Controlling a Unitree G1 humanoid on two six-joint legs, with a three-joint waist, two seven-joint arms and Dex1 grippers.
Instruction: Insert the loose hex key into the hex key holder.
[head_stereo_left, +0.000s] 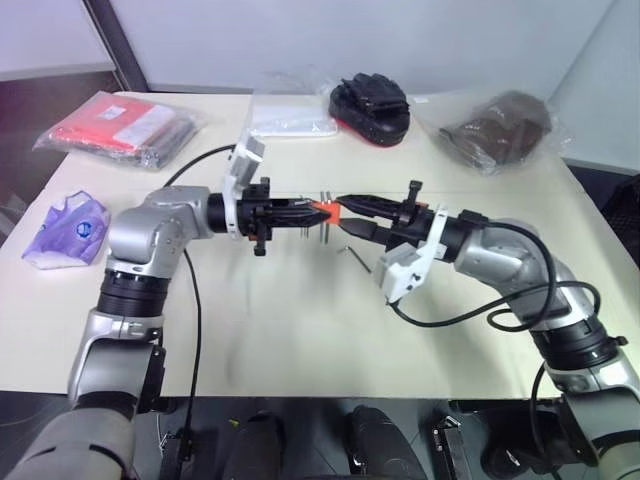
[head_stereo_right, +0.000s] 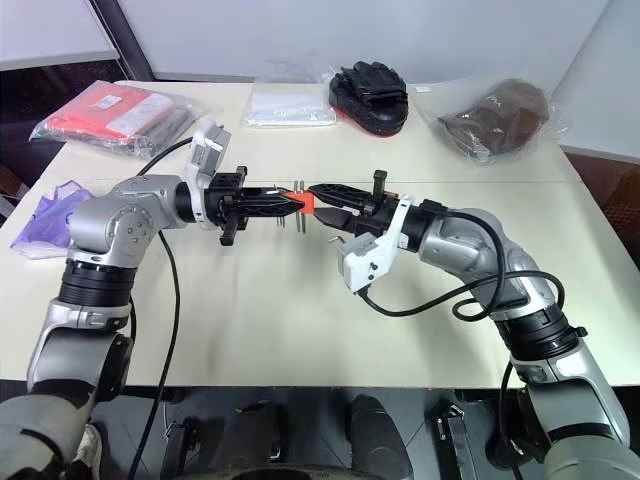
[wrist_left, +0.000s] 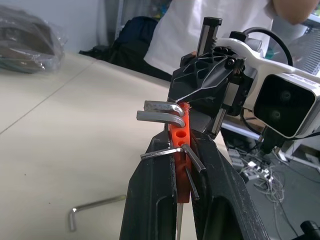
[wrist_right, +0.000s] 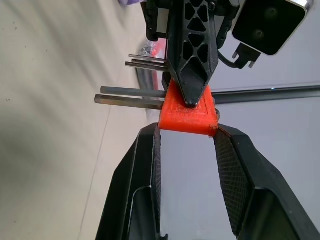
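Hex key holder in mid-air between both grippers: left gripper clamped fully shut on one end, right gripper part-open and letting go of the other. Several short keys seated in the orange block, some holes vacant. Loose hex key flat on the table, below and toward the right arm, well apart from both grippers; long shank running diagonally.
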